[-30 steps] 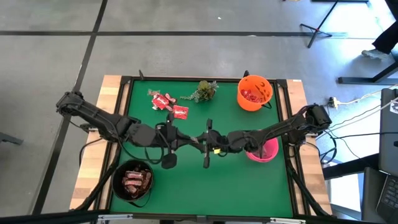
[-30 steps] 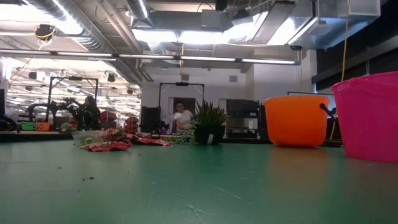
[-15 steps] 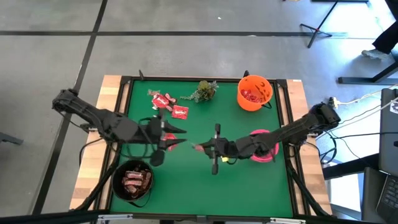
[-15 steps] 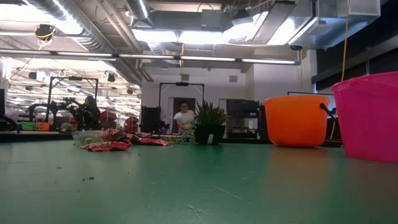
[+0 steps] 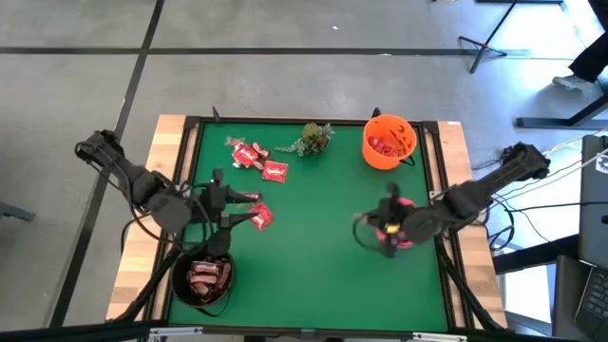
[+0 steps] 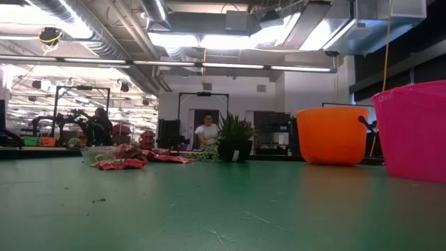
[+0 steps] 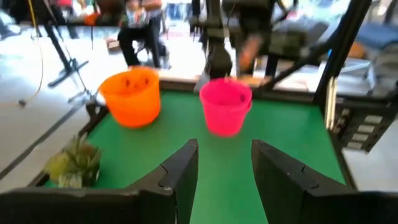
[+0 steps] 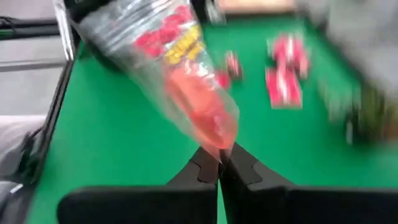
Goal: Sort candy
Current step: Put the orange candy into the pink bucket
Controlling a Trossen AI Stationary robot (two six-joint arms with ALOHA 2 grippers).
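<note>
My right gripper (image 8: 219,163) is shut on a clear-wrapped candy (image 8: 186,68) with red sweets inside. In the high view my right gripper (image 5: 366,233) hangs just left of the pink bowl (image 5: 407,228). My left gripper (image 7: 225,168) stands open with nothing between its fingers; from above, my left gripper (image 5: 245,209) is near the left edge, beyond the black bowl (image 5: 202,278). A red packet (image 5: 259,217) shows right at its fingertips. More red candy (image 5: 256,160) lies at the far left. My right gripper pinches one end of the clear wrapper (image 8: 217,144) between its two fingertips. The wrapper stands out ahead of the fingers, its printed end farthest from them, lifted clear of the table.
The orange bowl (image 5: 388,141) with red candy stands at the far right, a green plant sprig (image 5: 312,139) beside it. The black bowl holds dark bars. A person (image 6: 206,132) stands far behind the table. Bare green mat (image 5: 313,256) lies between the arms.
The arms have drawn apart from the table's middle. My right gripper went toward the right edge and the pink bowl, turning at about the same height, still shut on the clear-wrapped candy. My left gripper went toward the left edge and opened; a red packet now shows by its fingertips.
</note>
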